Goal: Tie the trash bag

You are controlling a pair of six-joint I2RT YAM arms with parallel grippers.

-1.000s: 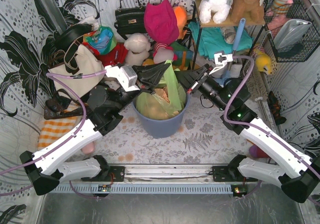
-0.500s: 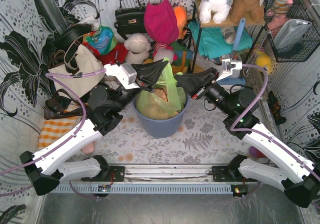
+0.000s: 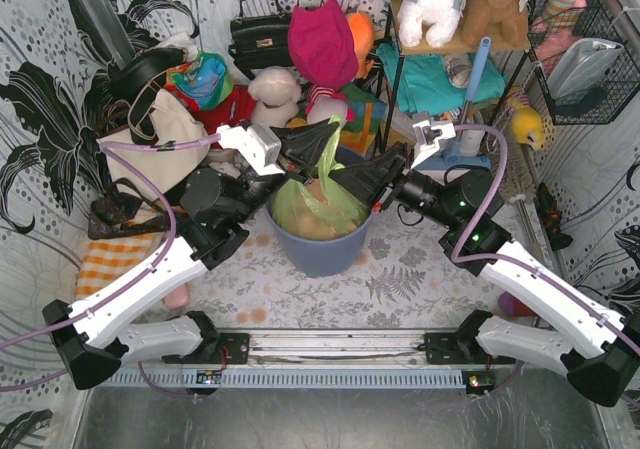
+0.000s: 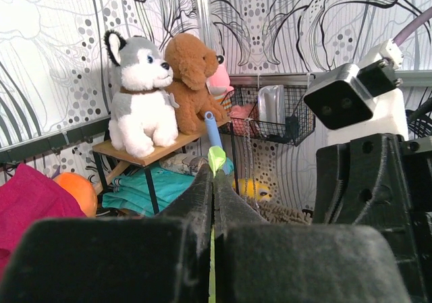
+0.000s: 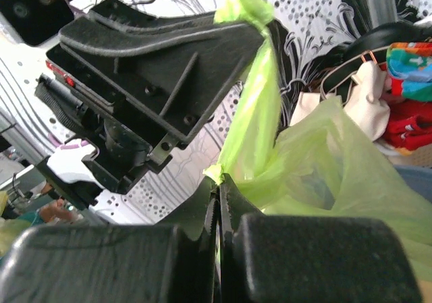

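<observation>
The light-green trash bag [image 3: 318, 205] sits in the blue-grey round bin [image 3: 320, 254] at mid-table, with brown paper showing through it. My left gripper [image 3: 333, 137] is shut on a twisted strip of the bag and holds it up above the bin. The green tip pokes out past its fingertips in the left wrist view [image 4: 217, 158]. My right gripper [image 3: 328, 182] is shut on another bit of the bag's edge, lower, over the bin's mouth. In the right wrist view the bag [image 5: 324, 161] hangs to the right, and the left gripper [image 5: 251, 28] is above with the strip running down from it.
Behind the bin stand a cream tote bag [image 3: 165, 144], a black handbag [image 3: 258, 34], plush toys and a small shelf [image 3: 440, 44]. A wire basket [image 3: 585, 64] hangs at the right wall. An orange striped cloth [image 3: 110, 259] lies at the left.
My right gripper has moved left over the bin, close under the left gripper. The bag top, earlier spread between the two grippers, is now drawn into a narrow strip.
</observation>
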